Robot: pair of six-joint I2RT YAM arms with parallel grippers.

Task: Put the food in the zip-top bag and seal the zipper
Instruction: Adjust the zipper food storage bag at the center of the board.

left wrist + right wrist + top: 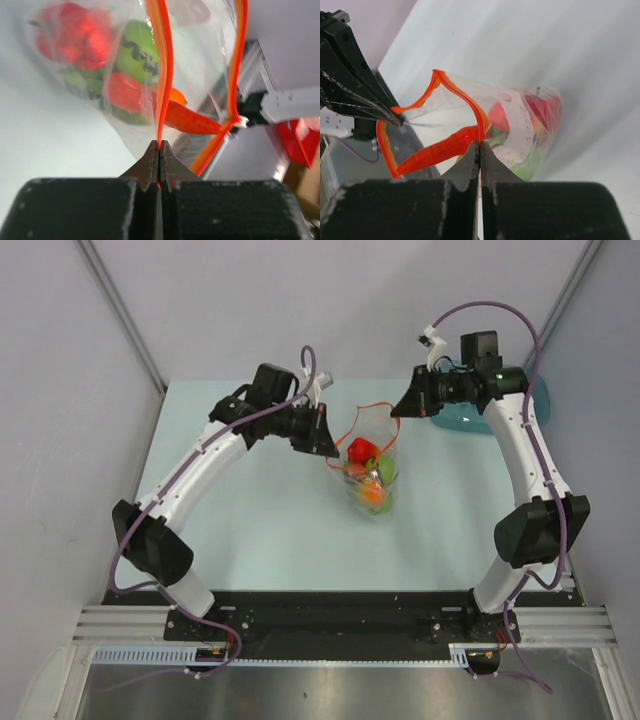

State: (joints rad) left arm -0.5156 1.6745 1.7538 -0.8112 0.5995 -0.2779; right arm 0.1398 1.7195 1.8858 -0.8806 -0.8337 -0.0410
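Keeping the zip-top bag (372, 478) low at the pale table (250, 530) (resting or just lifted, hard to tell from above), bottom end toward the bases, mouth pointing away. Carrying the food already inside: a red piece (362, 450), a green ball (387, 471) and an orange-yellow one (372, 495) bunched in that nearer end, plus a carrot (192, 120) lying up toward the mouth, tip reaching close to the rim in the right wrist view. Judging the loading done and the sealing not yet begun.

Pinching, a little farther out, with the left gripper (325, 443): fingers shut all the way on the zipper (165, 60) at the left side of the mouth, nothing between the tips but the thin red-orange strip. Pinching likewise with the right gripper (400, 410), farther out again and across the opening: fingers closed tight on the same strip at the right side. Holding the two points well apart, probably to keep the mouth spread in a wide loop for the food and the strip under control for closing.

Needing, by the look of it, to draw the lips together and keep the carrot clear of the track before pressing along the strip; risking a jammed seal otherwise.

Leaving, farthest back, the translucent teal tray (452, 422) behind the right arm, touched by neither gripper.
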